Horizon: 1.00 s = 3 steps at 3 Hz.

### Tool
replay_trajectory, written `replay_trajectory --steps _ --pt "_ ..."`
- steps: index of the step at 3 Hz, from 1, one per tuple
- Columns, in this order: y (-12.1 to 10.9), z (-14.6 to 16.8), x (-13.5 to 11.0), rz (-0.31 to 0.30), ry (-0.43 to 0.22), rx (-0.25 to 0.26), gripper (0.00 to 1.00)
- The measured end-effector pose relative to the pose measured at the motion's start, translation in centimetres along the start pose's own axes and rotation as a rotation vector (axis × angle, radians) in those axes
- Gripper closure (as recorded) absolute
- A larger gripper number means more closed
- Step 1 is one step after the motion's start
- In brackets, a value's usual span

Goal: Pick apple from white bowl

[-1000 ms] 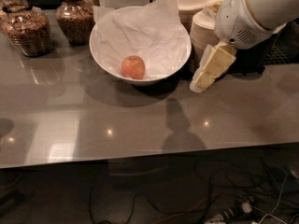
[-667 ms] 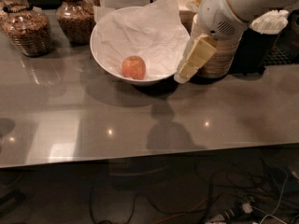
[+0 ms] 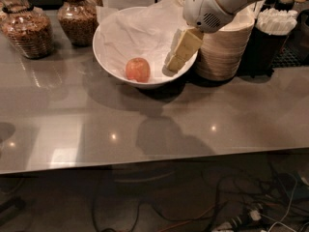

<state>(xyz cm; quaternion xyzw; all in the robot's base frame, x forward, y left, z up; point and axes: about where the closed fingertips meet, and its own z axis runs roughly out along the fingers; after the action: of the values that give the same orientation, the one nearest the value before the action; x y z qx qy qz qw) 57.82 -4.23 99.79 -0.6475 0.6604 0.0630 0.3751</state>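
Observation:
The small reddish-orange apple (image 3: 137,69) lies in the large white bowl (image 3: 108,64), which is lined with crumpled white paper, at the back middle of the grey counter. My gripper (image 3: 175,62), with cream-coloured fingers, hangs from the white arm at the top right. It is over the bowl's right rim, to the right of the apple and a short way from it.
Two glass jars (image 3: 26,28) of brown food stand at the back left. A stack of cream disposable bowls (image 3: 224,52) stands just right of the white bowl, with a dark holder of white sticks (image 3: 273,33) further right. Cables lie on the floor below the counter's front edge.
My gripper has moved left, from beside the stack of cream bowls to over the white bowl's right rim, closer to the apple. The apple has not moved.

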Motion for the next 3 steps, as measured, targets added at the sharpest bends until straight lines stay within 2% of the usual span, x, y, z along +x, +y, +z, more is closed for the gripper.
replay_trajectory --steps 1,2,3 --pt "-0.5 0.6 0.3 -0.024 -0.008 0.022 0.0" --pt "-2.1 3.1 0.5 -0.083 -0.039 0.06 0.17" --pt "-3.0 5.7 0.8 -0.114 -0.055 0.059 0.41"
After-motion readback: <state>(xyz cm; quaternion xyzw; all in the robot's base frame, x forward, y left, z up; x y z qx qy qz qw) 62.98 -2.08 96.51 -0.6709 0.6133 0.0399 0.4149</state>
